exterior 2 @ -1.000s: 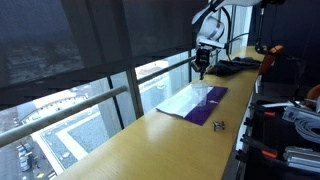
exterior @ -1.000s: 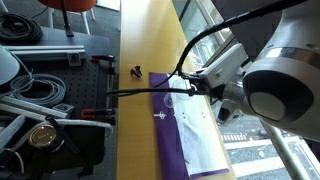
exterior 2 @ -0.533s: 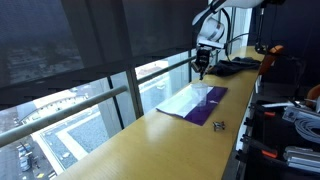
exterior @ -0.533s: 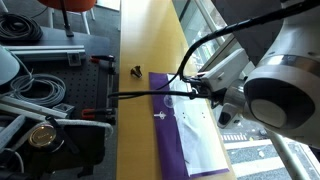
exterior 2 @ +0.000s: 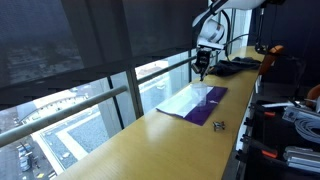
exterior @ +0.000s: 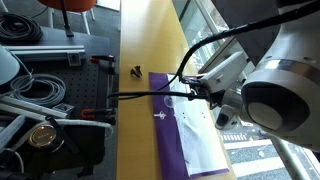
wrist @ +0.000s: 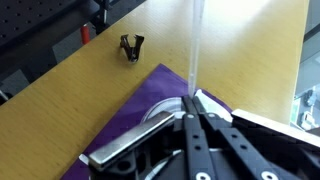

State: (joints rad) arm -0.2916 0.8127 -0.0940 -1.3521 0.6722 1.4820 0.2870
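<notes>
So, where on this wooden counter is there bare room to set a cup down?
In an exterior view, bare wood of the counter runs on past the black clip, away from the purple cloth. Crowded: the cloth, with the gripper over it, and the dark things behind.

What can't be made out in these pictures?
Jaws: shut in the wrist view; whether they pinch the pale strip is unclear, too close and blurred.
Black clip: a mere speck in both exterior views.
Purple mat: cut off by the bottom edge in an exterior view.
</notes>
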